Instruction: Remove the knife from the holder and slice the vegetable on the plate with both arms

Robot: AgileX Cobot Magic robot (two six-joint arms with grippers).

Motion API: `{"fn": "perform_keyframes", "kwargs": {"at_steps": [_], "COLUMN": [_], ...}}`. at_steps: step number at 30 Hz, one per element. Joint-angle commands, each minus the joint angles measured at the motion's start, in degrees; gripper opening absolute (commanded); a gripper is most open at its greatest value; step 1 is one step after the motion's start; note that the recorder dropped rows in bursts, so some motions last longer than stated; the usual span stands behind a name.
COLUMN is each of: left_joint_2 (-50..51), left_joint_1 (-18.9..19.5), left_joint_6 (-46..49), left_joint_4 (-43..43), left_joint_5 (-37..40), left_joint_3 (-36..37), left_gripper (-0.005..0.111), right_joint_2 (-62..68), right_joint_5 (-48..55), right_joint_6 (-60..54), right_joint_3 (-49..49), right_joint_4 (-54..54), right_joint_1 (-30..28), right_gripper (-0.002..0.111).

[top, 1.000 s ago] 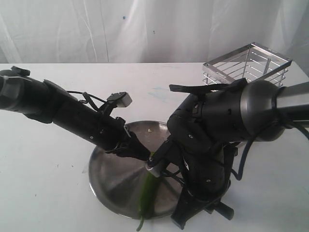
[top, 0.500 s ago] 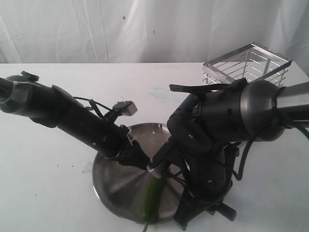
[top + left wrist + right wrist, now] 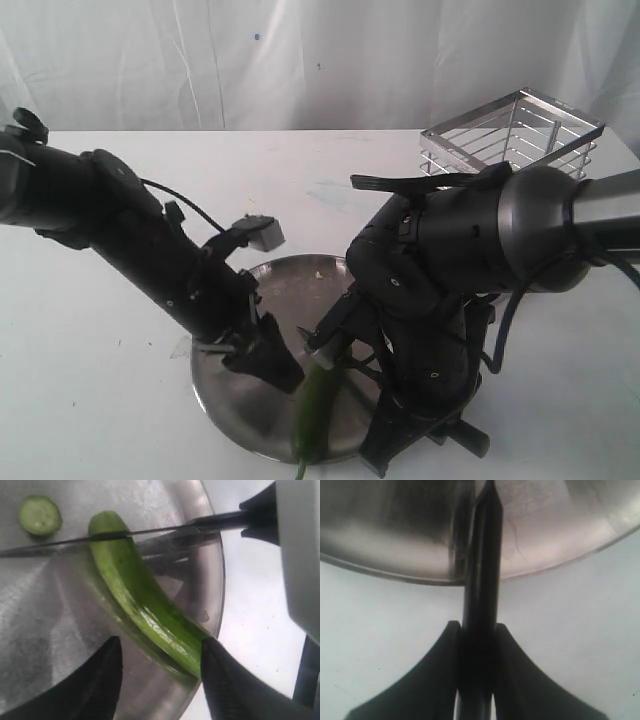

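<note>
L fingers (image 3: 95, 680) spread wide, gripping nothing. Vegetable (image 3: 145, 605) lies on plate (image 3: 55, 625) btwn them. Its rim-side end is right by one finger; the other finger stands apart, w/ bare plate showing. R fingers (image 3: 437, 675) clenched on knife (image 3: 482, 565) handle. Blade crosses vegetable near its other end, away from L fingers. One cut slice (image 3: 40, 515) sits just past the blade. Holder (image 3: 515, 130) on tabletop (image 3: 100, 400), well apart from plate.

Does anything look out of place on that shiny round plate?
Slightly: the long green vegetable lies at the very edge of the round steel plate, its thin end poking past the rim. One cut green slice lies loose on it.
</note>
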Motion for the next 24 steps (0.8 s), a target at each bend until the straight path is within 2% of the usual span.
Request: {"fn": "perform_keyframes", "kwargs": {"at_steps": [1,11,18,21,24], "left_joint_2": [-0.50,-0.50,2.00,2.83,2.83], "left_joint_1": [-3.15,-7.58,-7.83,-7.83,-7.83], "left_joint_6": [-0.80,-2.60,-5.52,-7.30,-8.16], "left_joint_4": [0.58,0.20,0.09,0.09,0.51], "left_joint_5": [-2.78,-9.79,-12.55,-14.95,-15.09], "left_joint_3": [1.34,1.34,1.34,1.34,0.94], "left_gripper": [0.061,0.063,0.063,0.057,0.046], "right_joint_2": [-0.20,-0.20,-0.20,-0.20,-0.20], "right_joint_5": [0.31,0.58,1.37,2.44,2.71], "right_joint_6": [-0.72,-0.72,-0.91,-1.80,-2.04], "right_joint_3": [-0.42,-0.42,-0.42,-0.42,-0.42], "right_joint_4": [0.32,0.32,0.32,0.32,0.32], "right_joint_1": [0.04,0.04,0.04,0.04,0.04], "right_gripper": [0.000,0.000,0.000,0.000,0.000]}}
